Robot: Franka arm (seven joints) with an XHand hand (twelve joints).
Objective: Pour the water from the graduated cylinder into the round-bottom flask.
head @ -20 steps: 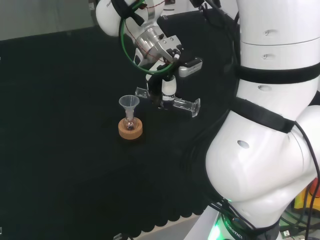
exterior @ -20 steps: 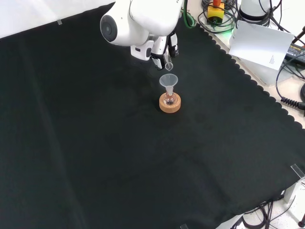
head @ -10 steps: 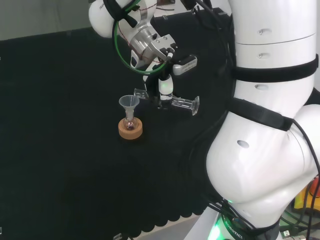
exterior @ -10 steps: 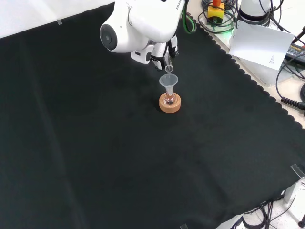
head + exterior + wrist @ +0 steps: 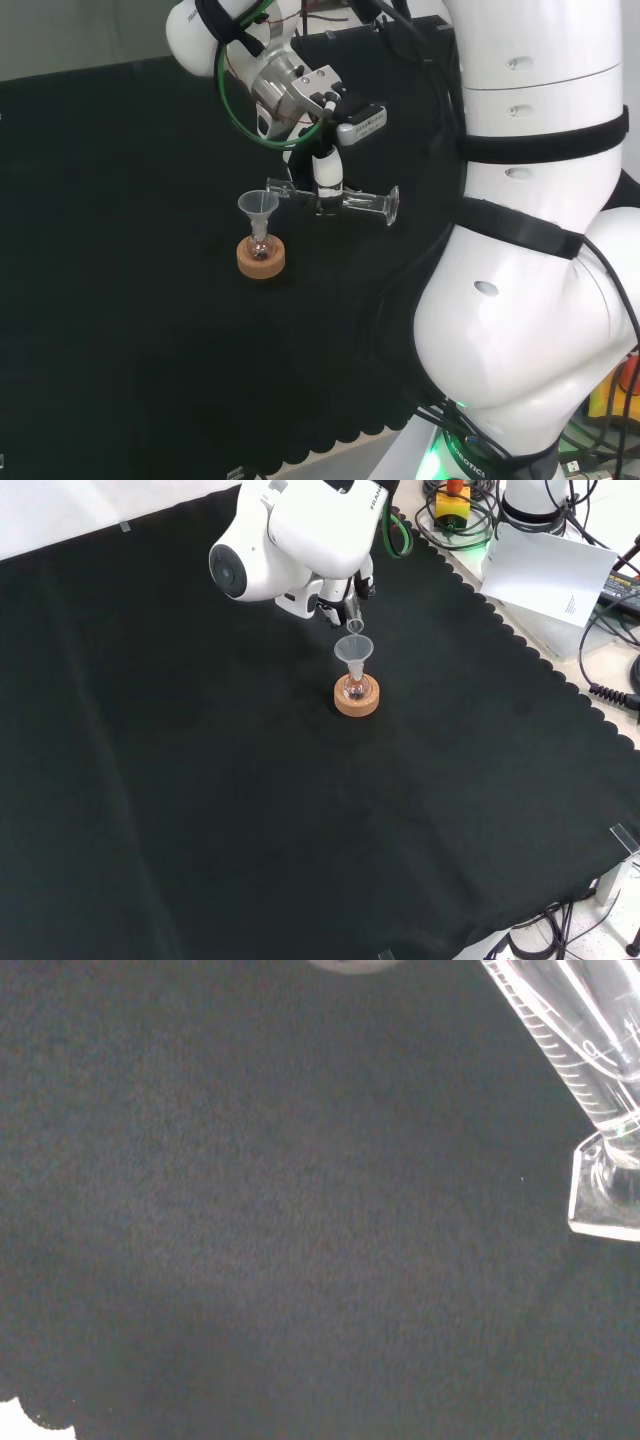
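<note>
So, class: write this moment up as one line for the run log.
step: pouring | hand: curled round cylinder, held about level above the cloth | spout beside funnel | funnel in flask on cork ring

Glossy white rounded arm links (image 5: 520, 330) with black bands, green cable loop (image 5: 235, 105) and black-and-white hand (image 5: 328, 180).

one graduated cylinder (image 5: 345, 203) is in the air, lying almost level, with one hand (image 5: 328, 183) curled round its middle; one small round-bottom flask (image 5: 260, 247) stands on the black worktop (image 5: 120, 300), and it sits in one cork ring (image 5: 261, 262); one clear funnel (image 5: 258, 208) rests in the flask's neck; one white sheet of paper (image 5: 550, 575) lies past the cloth's scalloped edge in the front view
</note>
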